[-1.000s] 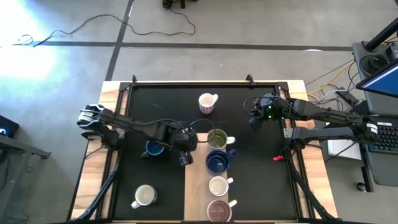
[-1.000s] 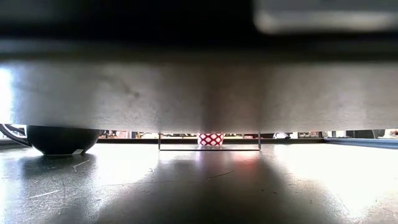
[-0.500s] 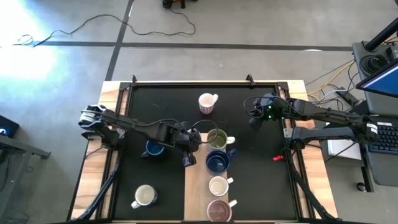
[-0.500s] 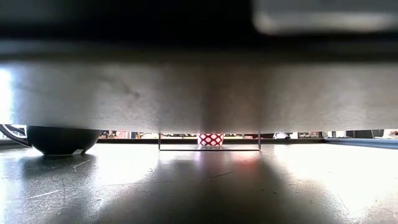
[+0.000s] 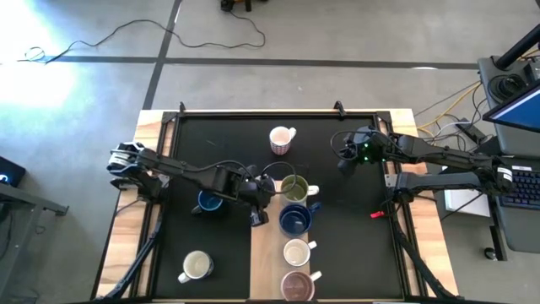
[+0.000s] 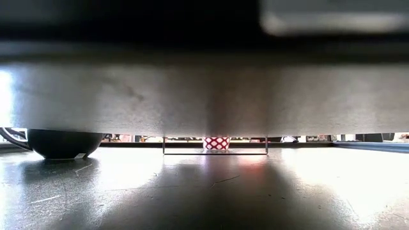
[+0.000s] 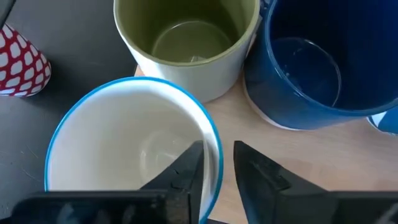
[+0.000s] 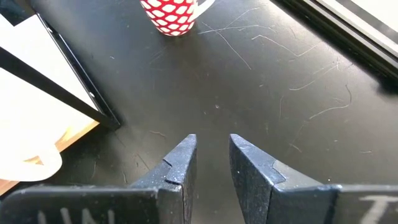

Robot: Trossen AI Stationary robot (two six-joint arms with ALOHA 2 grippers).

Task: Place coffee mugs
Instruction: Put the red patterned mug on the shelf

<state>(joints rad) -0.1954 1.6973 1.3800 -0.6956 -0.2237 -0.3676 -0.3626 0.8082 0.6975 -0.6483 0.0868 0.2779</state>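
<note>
My left gripper (image 5: pixel 258 206) (image 7: pixel 215 182) is at mid-table, open around the wall of a mug with a white inside and a blue rim (image 7: pixel 124 149); in the high view the gripper hides that mug. Right of it a row of mugs stands on a wooden board (image 5: pixel 264 262): olive green (image 5: pixel 294 189) (image 7: pixel 186 37), dark blue (image 5: pixel 294 220) (image 7: pixel 311 68), white (image 5: pixel 296 252), maroon inside (image 5: pixel 296 285). On the black mat stand a blue mug (image 5: pixel 208 201), a white mug (image 5: pixel 196 266) and a pink-patterned mug (image 5: pixel 282 139) (image 8: pixel 176 14). My right gripper (image 5: pixel 346 162) (image 8: pixel 212 163) waits open at the far right. My left gripper is around the mug's wall at the rim (image 7: pixel 214 155), on the side toward the dark blue mug. One finger (image 7: pixel 185 173) is inside the cup and the other (image 7: pixel 256 175) outside it, coming from above. The mug is upright over the board's edge.
The low view is mostly blocked by a broad blurred edge; under it show a dark mug (image 6: pixel 61 142) and the pink-patterned mug (image 6: pixel 216 142). A raised frame (image 5: pixel 278 112) borders the mat. Free mat lies right of the board (image 5: pixel 354 245).
My left gripper has moved a little toward the table's right, closer to the olive green and dark blue mugs on the board, open around its mug's wall.
</note>
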